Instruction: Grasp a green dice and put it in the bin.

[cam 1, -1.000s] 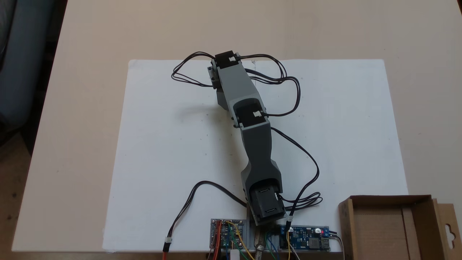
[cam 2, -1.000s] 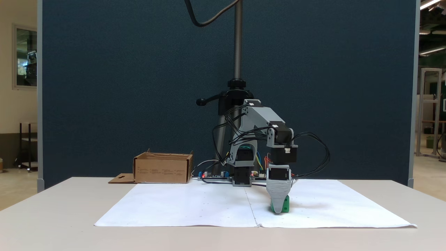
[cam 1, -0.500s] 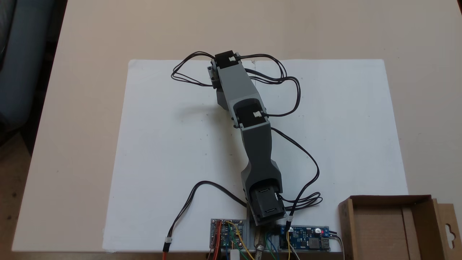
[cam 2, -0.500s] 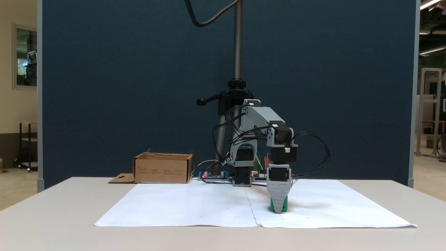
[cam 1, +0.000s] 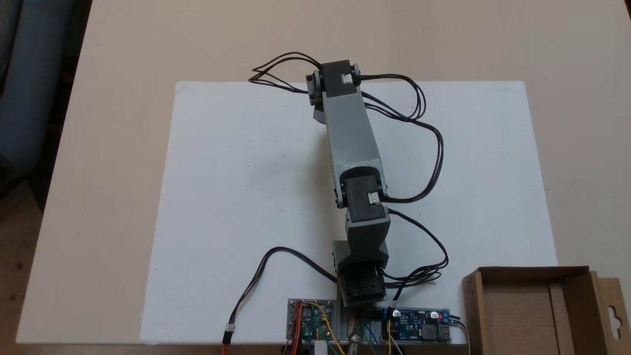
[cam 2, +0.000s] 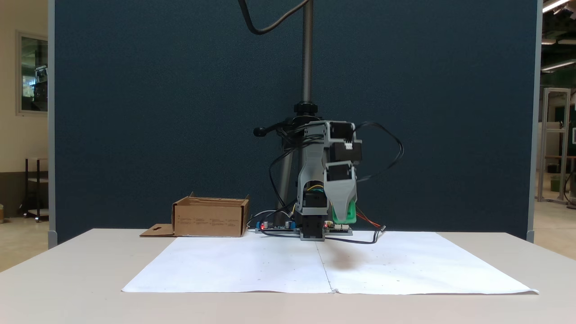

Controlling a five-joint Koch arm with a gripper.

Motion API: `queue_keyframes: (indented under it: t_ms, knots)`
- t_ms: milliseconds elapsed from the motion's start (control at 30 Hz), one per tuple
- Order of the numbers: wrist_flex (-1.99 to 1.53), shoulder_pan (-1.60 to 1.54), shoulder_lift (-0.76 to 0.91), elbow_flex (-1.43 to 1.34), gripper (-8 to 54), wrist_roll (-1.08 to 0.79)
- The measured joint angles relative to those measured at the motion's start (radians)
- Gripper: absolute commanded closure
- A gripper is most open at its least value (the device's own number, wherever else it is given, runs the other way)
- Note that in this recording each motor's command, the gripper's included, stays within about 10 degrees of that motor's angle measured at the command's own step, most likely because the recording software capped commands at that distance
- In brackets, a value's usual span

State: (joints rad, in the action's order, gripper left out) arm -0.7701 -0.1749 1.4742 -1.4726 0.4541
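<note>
The green dice (cam 2: 346,213) was seen clamped in the closed gripper (cam 2: 343,217), raised near the frame's middle, and could be dropped short if the grip slackened before the bin (cam 2: 210,218) at centre-left was reached.

Bin (cam 2: 210,217) left of arm (cam 2: 330,180), dice (cam 2: 350,213) in tool (cam 2: 342,219) above paper (cam 2: 252,265)
</note>
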Motion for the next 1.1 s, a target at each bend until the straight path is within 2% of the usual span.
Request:
queue_keyframes:
  t_ms: [100, 333, 367, 800, 1100]
  knots:
    - [-0.071, 0.002, 0.055, 0.0, 33.9, -0.008]
    - [-0.268, 0.063, 0.061, 0.12, 33.9, -0.064]
    - [-0.311, 0.164, 0.064, 0.218, 33.9, -0.123]
    - [-0.495, 0.672, -0.071, 0.583, 33.8, -0.357]
    - [-0.575, 1.223, -0.124, 0.804, 33.9, -0.502]
